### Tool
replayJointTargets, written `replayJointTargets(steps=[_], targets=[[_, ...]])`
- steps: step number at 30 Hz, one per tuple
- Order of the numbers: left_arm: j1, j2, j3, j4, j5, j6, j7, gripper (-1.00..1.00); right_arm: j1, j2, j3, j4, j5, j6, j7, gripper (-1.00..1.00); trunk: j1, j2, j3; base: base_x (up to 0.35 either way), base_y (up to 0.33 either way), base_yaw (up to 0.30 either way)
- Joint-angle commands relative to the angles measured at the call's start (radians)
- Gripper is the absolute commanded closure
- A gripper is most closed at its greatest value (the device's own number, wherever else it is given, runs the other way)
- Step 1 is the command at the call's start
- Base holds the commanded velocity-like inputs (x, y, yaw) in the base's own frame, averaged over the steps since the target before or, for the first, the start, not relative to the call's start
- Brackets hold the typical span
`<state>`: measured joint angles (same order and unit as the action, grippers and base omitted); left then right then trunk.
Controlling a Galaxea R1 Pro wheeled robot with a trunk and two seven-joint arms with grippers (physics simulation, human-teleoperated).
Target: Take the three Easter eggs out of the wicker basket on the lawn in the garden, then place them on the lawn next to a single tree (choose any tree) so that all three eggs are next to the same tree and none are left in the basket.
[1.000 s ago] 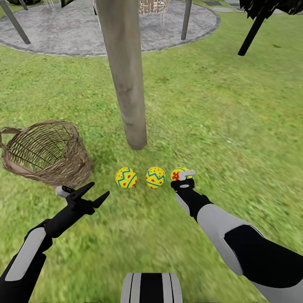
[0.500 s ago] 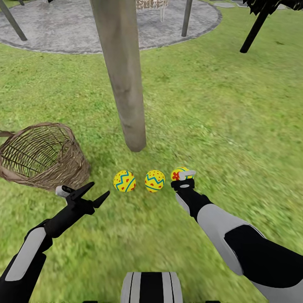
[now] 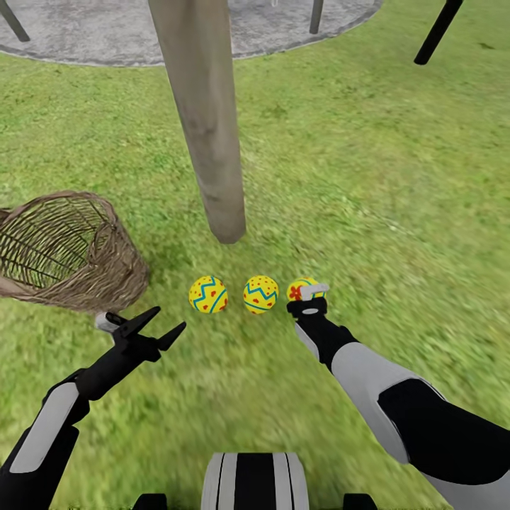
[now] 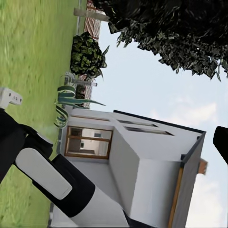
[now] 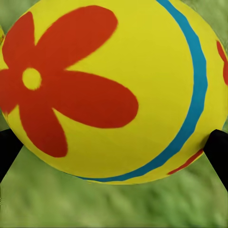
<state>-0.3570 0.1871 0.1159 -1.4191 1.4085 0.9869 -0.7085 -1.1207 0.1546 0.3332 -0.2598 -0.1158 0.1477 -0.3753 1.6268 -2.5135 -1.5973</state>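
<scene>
The third egg (image 3: 300, 287) is held between the right gripper's (image 3: 306, 297) jaws, low over the lawn (image 3: 368, 212). The left gripper's (image 3: 161, 324) jaws are spread, empty. Two eggs (image 3: 208, 295) (image 3: 261, 294) are seen near the tree (image 3: 205, 120); the basket (image 3: 67, 251) is upright beside it.

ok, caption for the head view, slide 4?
Two Easter eggs lined up on the lawn by the tree; right hand holding the third; wicker basket upright.
</scene>
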Motion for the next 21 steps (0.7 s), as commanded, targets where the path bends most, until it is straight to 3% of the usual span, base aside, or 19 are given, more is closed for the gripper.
replayJointTargets(steps=[1,9,16,21], targets=[[0.0,0.0,-0.002,0.0,-0.001,0.004,-0.003,-1.0,0.0,0.0,0.009,-0.002,-0.01,0.006,-0.007,1.0,0.0,0.0,-0.005,0.0,0.0,0.0],[0.0,0.0,-0.005,0.0,-0.001,0.004,-0.003,-1.0,0.0,0.0,0.01,-0.003,-0.01,0.009,-0.007,1.0,0.004,-0.002,-0.035,0.0,0.0,0.0],[0.0,0.0,-0.005,0.001,0.0,0.003,-0.002,-1.0,0.0,-0.001,0.009,-0.004,-0.01,0.005,-0.007,1.0,0.004,-0.002,-0.035,0.005,0.0,0.0],[0.0,0.0,-0.005,0.002,0.0,0.004,-0.003,-1.0,0.0,0.0,0.009,-0.004,-0.01,0.004,-0.007,1.0,0.004,-0.002,-0.035,0.281,0.0,0.0]])
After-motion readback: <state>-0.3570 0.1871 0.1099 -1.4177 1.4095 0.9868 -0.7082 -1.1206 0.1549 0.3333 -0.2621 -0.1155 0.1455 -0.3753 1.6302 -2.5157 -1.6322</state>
